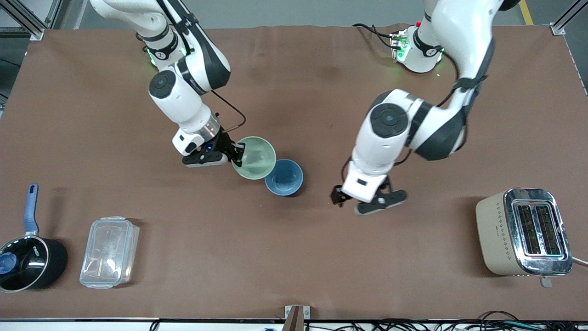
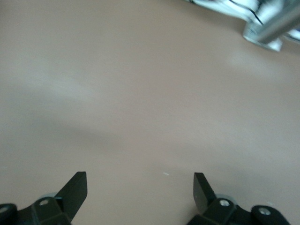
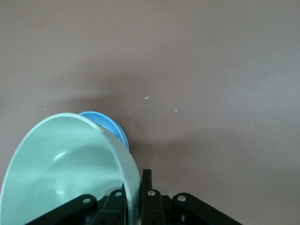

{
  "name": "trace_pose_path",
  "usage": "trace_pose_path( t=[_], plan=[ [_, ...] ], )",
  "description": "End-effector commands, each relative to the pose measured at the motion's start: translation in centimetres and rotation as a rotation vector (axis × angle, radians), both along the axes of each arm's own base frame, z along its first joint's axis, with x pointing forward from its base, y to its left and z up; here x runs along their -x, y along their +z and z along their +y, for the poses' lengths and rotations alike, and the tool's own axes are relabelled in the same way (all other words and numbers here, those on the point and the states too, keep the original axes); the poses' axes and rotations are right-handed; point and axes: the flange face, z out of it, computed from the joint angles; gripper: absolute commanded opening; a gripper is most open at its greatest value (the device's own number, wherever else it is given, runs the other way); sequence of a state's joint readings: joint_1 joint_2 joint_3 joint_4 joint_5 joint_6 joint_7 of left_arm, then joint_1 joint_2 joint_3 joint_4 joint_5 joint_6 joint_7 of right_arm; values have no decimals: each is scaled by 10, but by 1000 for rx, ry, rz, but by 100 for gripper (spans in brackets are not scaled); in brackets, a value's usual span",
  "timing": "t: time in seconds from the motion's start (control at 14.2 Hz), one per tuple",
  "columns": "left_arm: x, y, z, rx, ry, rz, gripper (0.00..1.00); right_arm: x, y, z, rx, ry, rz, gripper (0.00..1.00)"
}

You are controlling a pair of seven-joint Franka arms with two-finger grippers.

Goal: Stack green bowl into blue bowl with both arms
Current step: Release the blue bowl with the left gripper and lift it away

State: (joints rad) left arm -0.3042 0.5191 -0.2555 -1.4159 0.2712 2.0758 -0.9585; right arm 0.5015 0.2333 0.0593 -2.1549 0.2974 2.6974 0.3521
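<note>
Green bowl [image 1: 254, 157] held by right gripper [image 1: 237, 153], tilted, lifted off table [image 1: 294, 257]. Gripper fingers closed on bowl's rim, one finger inside, one outside; right wrist view shows rim wall [image 3: 70, 164] pinched between the black fingers [image 3: 146, 187]. Bowl's opening tips toward front cam. In front view bowl's lower edge overlaps rim of blue bowl [image 1: 284, 177] at abt 4 o'clock from green bowl's centre; cannot tell if they touch. Right wrist view: blue bowl [image 3: 108, 126] peeks out just past green rim.

Blue bowl sits upright on table, mid-table, a bit nearer front cam than green bowl.

Left gripper [image 1: 367, 202] hangs high over bare table at abt 3–4 o'clock from blue bowl, well apart from it. Fingers spread wide, holding nothing; left wrist view shows both fingertips [image 2: 77, 187] far apart w/ only table surface [image 2: 150, 93] between. Left arm is moving.

Outward: black saucepan w/ blue handle [image 1: 27, 257] at 8 o'clock from bowls, near table corner at right arm's end, close to front cam. Clear plastic lidded box [image 1: 109, 252] just beside saucepan, toward table centre. Beige & chrome toaster [image 1: 523, 232] at 4 o'clock from bowls, at left arm's end of table.
</note>
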Motion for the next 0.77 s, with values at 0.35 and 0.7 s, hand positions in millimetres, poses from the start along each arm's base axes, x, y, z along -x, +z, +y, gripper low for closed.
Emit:
trace_pose_path(
  t=[0.35, 0.7],
  plan=[
    [-1, 123, 148, -132, -59, 1, 100, 9, -51, 51, -48, -72, -63, 2],
    [21, 182, 222, -86, -195, 51, 100, 5, -58, 66, -90, -101, -100, 2]
  ],
)
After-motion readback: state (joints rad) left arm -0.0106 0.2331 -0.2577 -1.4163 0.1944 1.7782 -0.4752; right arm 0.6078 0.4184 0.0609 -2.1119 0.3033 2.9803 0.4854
